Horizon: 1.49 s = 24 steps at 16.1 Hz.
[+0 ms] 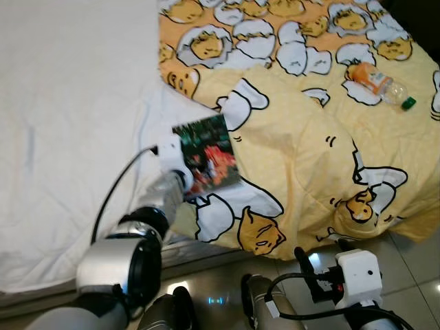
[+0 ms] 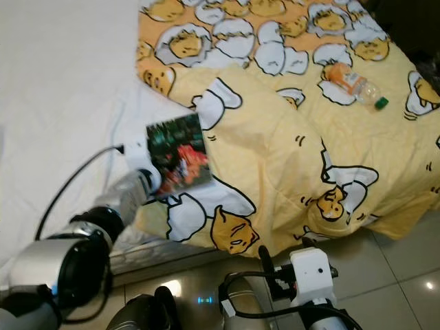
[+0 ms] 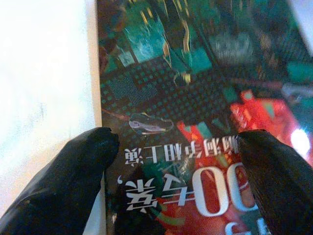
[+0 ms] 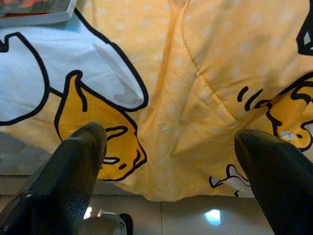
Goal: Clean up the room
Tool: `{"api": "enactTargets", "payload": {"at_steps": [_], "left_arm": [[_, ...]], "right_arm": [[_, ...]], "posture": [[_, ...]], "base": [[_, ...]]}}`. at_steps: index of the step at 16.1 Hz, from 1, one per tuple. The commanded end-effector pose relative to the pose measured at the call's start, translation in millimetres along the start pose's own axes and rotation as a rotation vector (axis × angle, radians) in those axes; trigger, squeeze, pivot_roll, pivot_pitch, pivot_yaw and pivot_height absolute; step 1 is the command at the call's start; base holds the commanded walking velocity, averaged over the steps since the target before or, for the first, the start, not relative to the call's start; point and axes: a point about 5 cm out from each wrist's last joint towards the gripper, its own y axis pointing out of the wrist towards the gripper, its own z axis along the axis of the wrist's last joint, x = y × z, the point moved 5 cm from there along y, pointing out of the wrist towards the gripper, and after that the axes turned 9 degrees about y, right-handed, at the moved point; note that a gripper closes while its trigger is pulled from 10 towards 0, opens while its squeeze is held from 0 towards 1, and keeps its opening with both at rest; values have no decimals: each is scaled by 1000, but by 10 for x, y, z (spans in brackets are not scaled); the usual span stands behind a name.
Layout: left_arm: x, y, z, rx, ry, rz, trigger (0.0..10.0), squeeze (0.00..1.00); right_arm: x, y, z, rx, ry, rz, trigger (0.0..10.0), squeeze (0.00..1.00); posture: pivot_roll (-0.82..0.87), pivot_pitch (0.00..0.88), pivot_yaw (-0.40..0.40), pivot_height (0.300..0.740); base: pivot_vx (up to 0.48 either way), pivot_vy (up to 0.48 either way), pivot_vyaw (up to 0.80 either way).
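Yellow cartoon-print quilt (image 1: 302, 172) beneath us; our left gripper (image 3: 178, 161) hangs wide open over the glossy green-and-red book (image 1: 206, 157), holding nothing. We'd guess closing could pinch quilt, or slide it.

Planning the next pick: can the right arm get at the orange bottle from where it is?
Probably not yet: the right tool hangs open at the bed's foot, and the bottle lies far up the yellow duvet. Nothing blocks it.

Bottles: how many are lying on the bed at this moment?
1. A plastic bottle with an orange label and green cap lies on its side on the yellow quilt, at the far right of the bed, well away from the book. The quilt's folds could hide others.
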Motion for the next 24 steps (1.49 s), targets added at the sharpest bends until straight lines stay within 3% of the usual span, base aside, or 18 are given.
{"api": "enactTargets", "payload": {"at_steps": [1, 4, 7, 9, 11, 15, 17, 18, 22, 24], "left_arm": [[-51, 5, 110, 32, 29, 16, 10000, 0], [-69, 0, 103, 30, 103, 13, 10000, 0], [-130, -5, 105, 30, 103, 30, 10000, 0], [-119, -22, -87, -35, 62, 4, 10000, 0], [-82, -28, -165, -62, 98, -5, 10000, 0], [173, -59, -444, -183, -37, -98, 10000, 0], [269, -66, -483, -204, -84, -126, 10000, 0], [263, -66, -489, -209, -73, -121, 10000, 0], [194, -112, -654, -269, -211, -91, 10000, 0], [265, -73, -491, -200, -145, -139, 10000, 0]], "right_arm": [[23, -49, -26, -23, -6, -7, 10000, 0], [9, -48, -59, -37, -11, 5, 10000, 0], [25, -32, -52, -41, -15, 8, 10000, 0], [16, -40, -55, -44, -18, 13, 10000, 0], [20, -38, -57, -47, -20, 15, 10000, 0], [38, -21, -72, -55, -22, 15, 10000, 0], [32, -6, -73, -56, -23, 17, 10000, 0], [28, -2, -69, -55, -23, 19, 10000, 0], [31, -9, -91, -63, -19, 17, 10000, 0], [30, -4, -92, -65, -19, 20, 10000, 0]], "posture": [[-528, 261, 23, 714], [-518, 260, 18, 714], [-519, 259, 15, 714], [-520, 259, 10, 714], [-525, 258, 7, 714], [-523, 253, 8, 714], [-525, 251, 7, 714], [-525, 251, 8, 714], [-523, 251, 8, 714], [-521, 252, 5, 714]], "base": [[0, 0, 0], [0, 0, 0], [0, 0, 0], [0, 0, 0], [0, 0, 0], [0, 0, 0], [0, 0, 0], [0, 0, 0], [0, 0, 0], [0, 0, 0]]}}
